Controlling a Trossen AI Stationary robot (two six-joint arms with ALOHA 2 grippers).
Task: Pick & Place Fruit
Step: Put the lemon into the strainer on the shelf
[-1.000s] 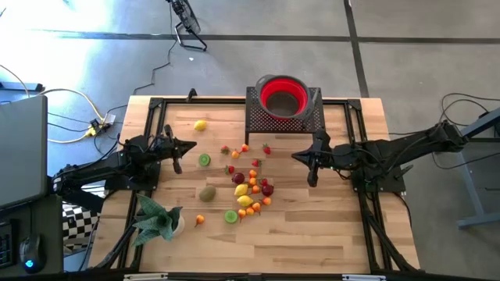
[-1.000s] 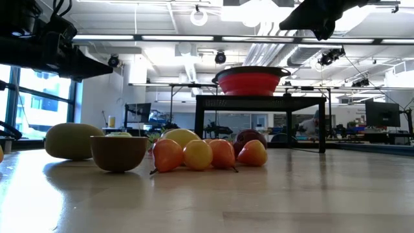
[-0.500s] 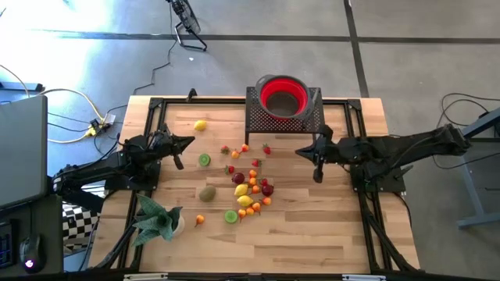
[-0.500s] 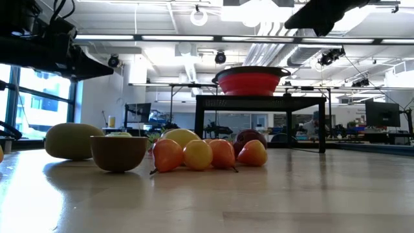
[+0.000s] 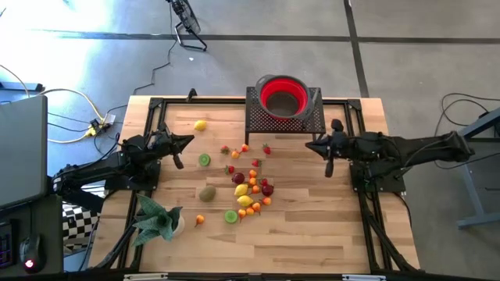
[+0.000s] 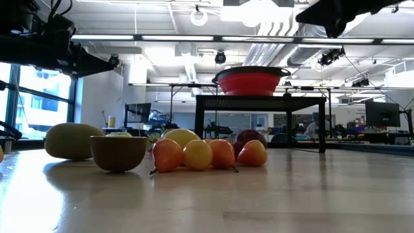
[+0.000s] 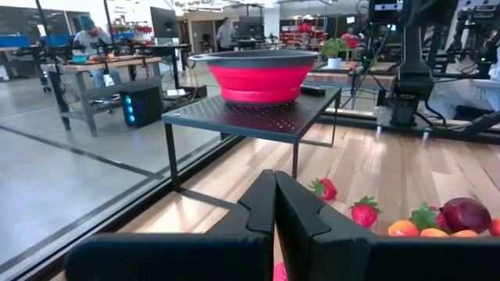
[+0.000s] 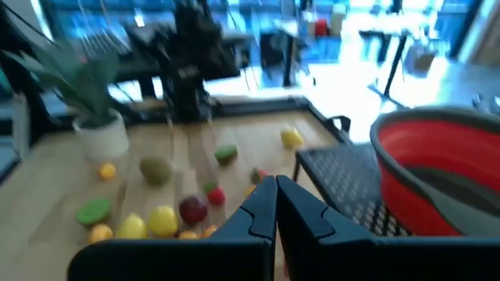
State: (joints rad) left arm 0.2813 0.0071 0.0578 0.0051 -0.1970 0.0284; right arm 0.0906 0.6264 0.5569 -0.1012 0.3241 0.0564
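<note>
The right end effector is held above the counter with its fingers pressed together and nothing between them; the red bowl on its black mesh stand is found just beside it, toward the counter's far edge. The fruit — a loose cluster of small red, orange and yellow pieces — is spread on the wood well apart from this end effector, toward the middle of the counter; a lemon lies apart near the far edge.

The left end effector is likewise clenched on nothing, hanging over the counter's opposite side; a cut lime is seen close to its tip, and a brown kiwi sits farther off. In the left wrist view strawberries are seen beyond the closed fingers; a green leafy plant stands beside the left arm.
</note>
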